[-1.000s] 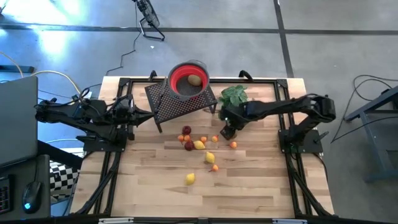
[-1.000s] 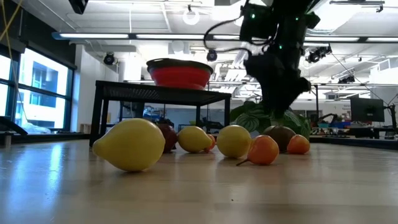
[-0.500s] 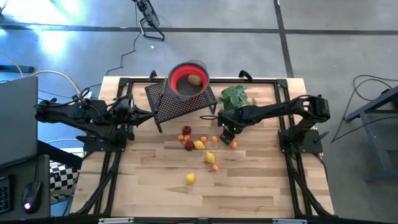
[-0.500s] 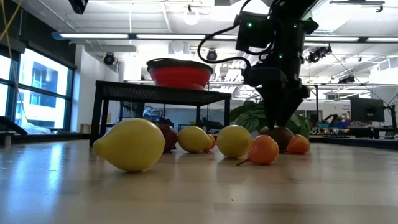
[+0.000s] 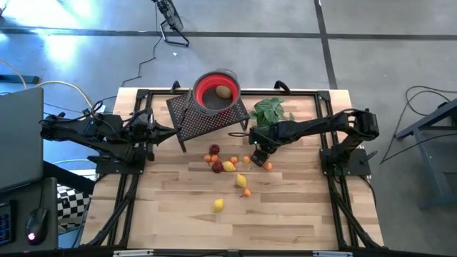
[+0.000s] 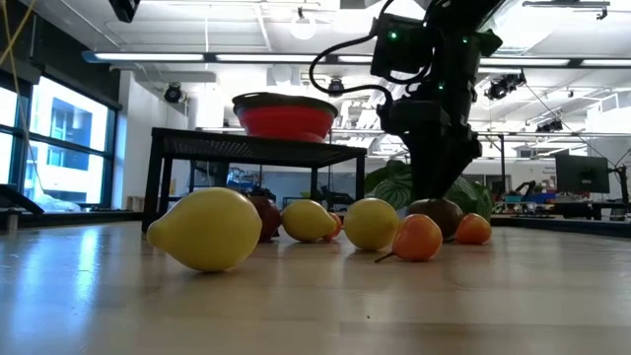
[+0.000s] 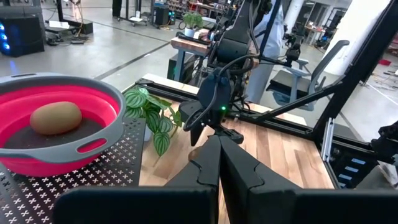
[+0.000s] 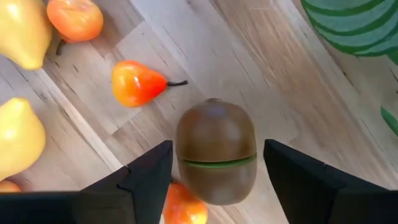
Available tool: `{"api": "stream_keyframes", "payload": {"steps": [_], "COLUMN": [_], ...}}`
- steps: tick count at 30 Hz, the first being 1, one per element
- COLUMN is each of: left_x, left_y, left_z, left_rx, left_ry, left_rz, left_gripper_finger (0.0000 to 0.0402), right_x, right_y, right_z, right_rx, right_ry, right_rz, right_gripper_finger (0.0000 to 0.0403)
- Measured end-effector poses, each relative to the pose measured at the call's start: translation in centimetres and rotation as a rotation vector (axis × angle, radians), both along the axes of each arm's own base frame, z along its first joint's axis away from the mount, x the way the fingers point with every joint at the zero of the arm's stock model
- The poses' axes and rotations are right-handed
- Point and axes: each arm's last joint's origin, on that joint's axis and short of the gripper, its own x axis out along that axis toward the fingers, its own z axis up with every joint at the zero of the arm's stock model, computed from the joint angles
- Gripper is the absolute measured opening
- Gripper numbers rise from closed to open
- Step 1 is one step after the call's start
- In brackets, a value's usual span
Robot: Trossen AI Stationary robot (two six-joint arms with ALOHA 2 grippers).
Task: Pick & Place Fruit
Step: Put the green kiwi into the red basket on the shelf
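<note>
The right gripper (image 8: 214, 171) is spread wide around the kiwi (image 8: 215, 149); it looks smooth, probably slippery, so pinch its middle.

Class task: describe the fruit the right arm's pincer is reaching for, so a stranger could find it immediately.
Start at the green leafy plant near the table's far edge. Just in front of it, the right pincer straddles a kiwi, fingers open on either side. It is brown and oval with a green seam; its neighbours are orange or yellow.
</note>
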Motion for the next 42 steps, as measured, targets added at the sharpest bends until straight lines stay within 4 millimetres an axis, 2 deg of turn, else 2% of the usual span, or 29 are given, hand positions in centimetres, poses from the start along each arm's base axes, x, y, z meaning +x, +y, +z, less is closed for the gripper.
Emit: {"api": "stream_keyframes", "payload": {"steps": [3, 7, 14, 25, 35, 42], "left_x": [0.0, 0.0, 0.0, 0.0, 0.0, 0.0], "left_y": [0.0, 0.0, 0.0, 0.0, 0.0, 0.0], "left_z": [0.0, 0.0, 0.0, -0.1, 0.0, 0.0], "left_rx": [0.000, 0.000, 0.000, 0.001, 0.001, 0.000], "left_ry": [0.000, 0.001, 0.001, 0.005, 0.005, 0.005], "left_rz": [0.000, 0.000, 0.000, 0.000, 0.000, 0.000], "left_gripper_finger": [0.0000, 0.0000, 0.0000, 0.0000, 0.0000, 0.0000], "right_x": [0.0, 0.4, 0.9, 1.0, 1.0, 1.0], "right_y": [0.0, 0.0, 0.6, 0.3, 0.4, 0.4], "right_z": [-0.1, -1.3, -3.8, -3.8, -3.7, -3.7], "right_rx": [-0.001, 0.003, 0.003, 0.028, 0.046, 0.048], "right_ry": [0.002, 0.043, 0.127, 0.110, 0.104, 0.104], "right_rz": [0.003, 0.033, 0.101, 0.098, 0.102, 0.099], "right_gripper_finger": [0.0271, 0.0293, 0.0297, 0.0296, 0.0240, 0.0251]}}
